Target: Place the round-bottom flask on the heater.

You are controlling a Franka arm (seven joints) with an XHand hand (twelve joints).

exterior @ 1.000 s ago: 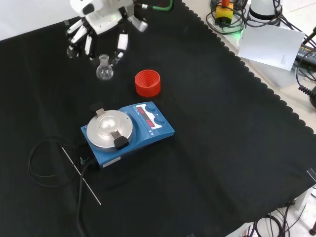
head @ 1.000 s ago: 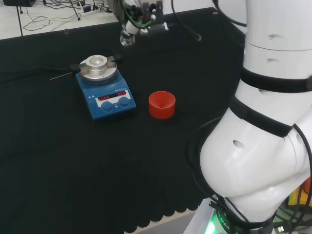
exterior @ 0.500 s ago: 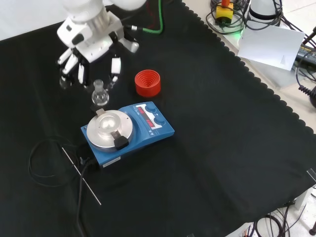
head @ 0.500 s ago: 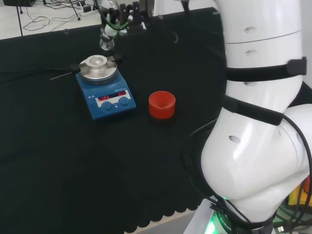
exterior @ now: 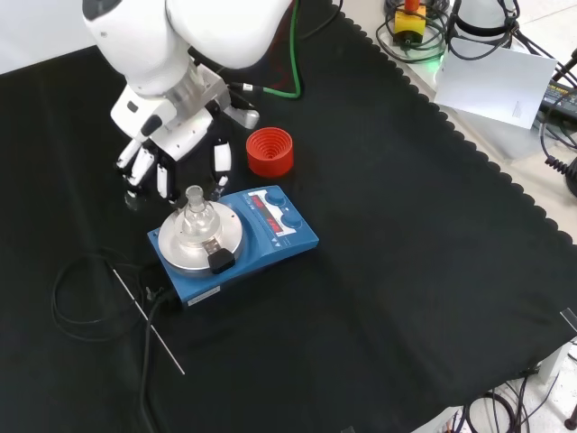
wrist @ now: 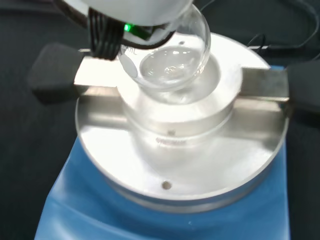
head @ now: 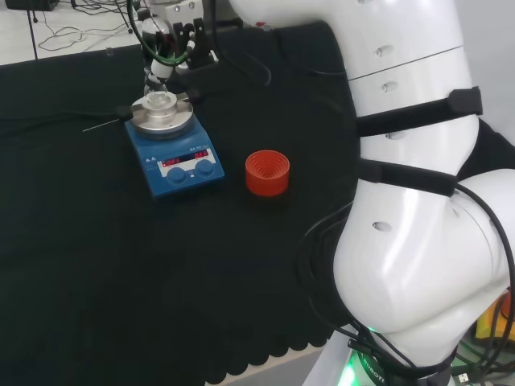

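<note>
While the robot hand (exterior: 176,149) hangs over the far edge of the heater (exterior: 233,239) in the front view, its fingers (exterior: 220,162) curl downward around the neck of the round-bottom flask (exterior: 195,216); whether they actually touch the glass cannot be told from that view. The flask stands upright, its clear bulb directly above the round steel block (wrist: 180,125) on top of the heater. In the wrist view the bulb (wrist: 170,60) sits at the mouth of the block's central hollow, and it is not plain whether it rests in the hollow or hangs just over it.

The heater is a blue box with a red display and two knobs on its front panel (head: 187,165). Black pads (wrist: 52,70) on steel arms stick out at two opposite sides of the block. In the head view the heater stands left of centre on the black cloth of the bench (head: 96,265), with the flask (head: 159,98) on its top and the robot hand (head: 165,32) just above it, at the far side.

A red ribbed stand (head: 267,172) sits on the cloth right of the heater in the head view, near it but apart. In the front view this stand (exterior: 270,152) lies farther off than the heater, just right of the fingers. A black cable (exterior: 86,298) loops on the cloth left of the heater in the front view, and a thin rod (exterior: 149,320) lies slanted across it.
</note>
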